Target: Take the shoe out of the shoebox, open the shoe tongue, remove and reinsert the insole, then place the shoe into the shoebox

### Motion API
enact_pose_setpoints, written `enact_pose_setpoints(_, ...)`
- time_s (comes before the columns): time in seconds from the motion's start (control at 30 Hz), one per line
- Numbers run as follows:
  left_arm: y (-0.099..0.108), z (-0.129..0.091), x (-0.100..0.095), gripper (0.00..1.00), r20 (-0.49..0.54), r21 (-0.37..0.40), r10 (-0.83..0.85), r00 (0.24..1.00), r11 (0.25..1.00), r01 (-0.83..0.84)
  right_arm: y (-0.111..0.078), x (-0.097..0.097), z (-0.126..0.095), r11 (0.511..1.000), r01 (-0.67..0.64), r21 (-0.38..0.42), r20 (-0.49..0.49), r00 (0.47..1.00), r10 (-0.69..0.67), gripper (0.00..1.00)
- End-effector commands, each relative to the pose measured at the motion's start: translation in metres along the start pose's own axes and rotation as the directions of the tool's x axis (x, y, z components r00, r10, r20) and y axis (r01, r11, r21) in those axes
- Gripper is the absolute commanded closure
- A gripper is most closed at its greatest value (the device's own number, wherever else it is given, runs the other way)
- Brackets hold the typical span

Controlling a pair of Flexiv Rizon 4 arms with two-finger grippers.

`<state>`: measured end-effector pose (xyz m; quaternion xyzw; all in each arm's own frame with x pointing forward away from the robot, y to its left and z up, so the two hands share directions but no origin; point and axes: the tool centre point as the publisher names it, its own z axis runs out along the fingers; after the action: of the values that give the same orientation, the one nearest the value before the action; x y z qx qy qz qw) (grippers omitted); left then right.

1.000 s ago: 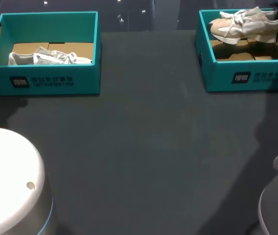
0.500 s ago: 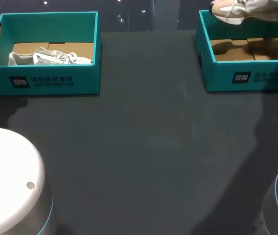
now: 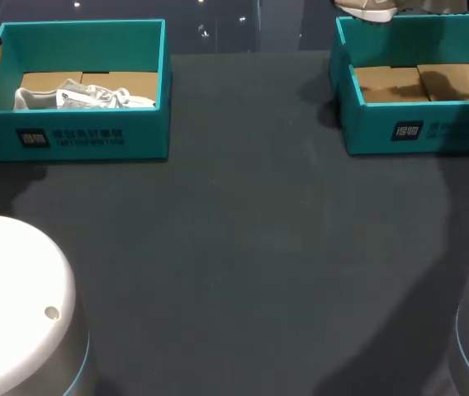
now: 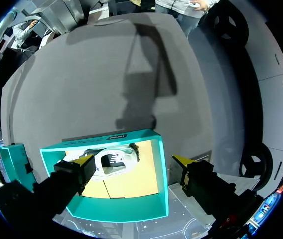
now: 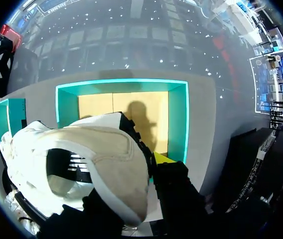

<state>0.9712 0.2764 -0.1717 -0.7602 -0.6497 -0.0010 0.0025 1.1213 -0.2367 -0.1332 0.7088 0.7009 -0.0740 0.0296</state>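
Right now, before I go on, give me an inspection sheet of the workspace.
Surface: dark table.
Job's things: beige shoe held above right box, which shows only cardboard; white shoe lies in left box.
Clutter: nothing seen.
Grippers: right gripper shut on beige shoe; left gripper open above left box.
Cables: nothing seen.
Surroundings: people and lit shelves beyond the table.

head overhead; wrists over left shoebox (image 4: 111, 211), right shoebox (image 5: 178, 124)

You see a dark grey matte table (image 3: 251, 247); on it, well apart, a left teal cardboard shoebox (image 3: 148, 132) and a right teal cardboard shoebox (image 3: 375, 132).
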Motion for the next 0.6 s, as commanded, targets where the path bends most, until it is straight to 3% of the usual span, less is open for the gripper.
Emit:
enact_pose_setpoints(0.03,-0.001,0.0,0.0,0.0,-0.003,-0.001,0.0,1.0,1.0,0.0,-0.106,0.029,-0.02,0.972,-0.001,-0.234,0.052,0.999,0.014,1.0)
enact_pose_setpoints(0.2,-0.001,0.0,0.0,0.0,-0.003,-0.001,0.0,1.0,1.0,0.0,-0.158,0.071,-0.029,0.963,-0.009,-0.269,0.082,0.996,0.032,1.0)
enact_pose_setpoints(0.43,-0.001,0.0,0.0,0.0,-0.003,-0.001,0.0,1.0,1.0,0.0,-0.224,0.127,-0.026,0.959,-0.008,-0.282,0.12,0.992,0.044,1.0)
enact_pose_setpoints(0.53,-0.001,0.0,0.0,0.0,-0.003,-0.001,0.0,1.0,1.0,0.0,-0.245,0.156,-0.026,0.954,0.033,-0.298,0.145,0.989,0.011,1.0)
enact_pose_setpoints(0.6,-0.001,0.0,0.0,0.0,-0.003,-0.001,0.0,1.0,1.0,0.0,-0.245,0.156,-0.026,0.954,0.033,-0.298,0.145,0.989,0.011,1.0)
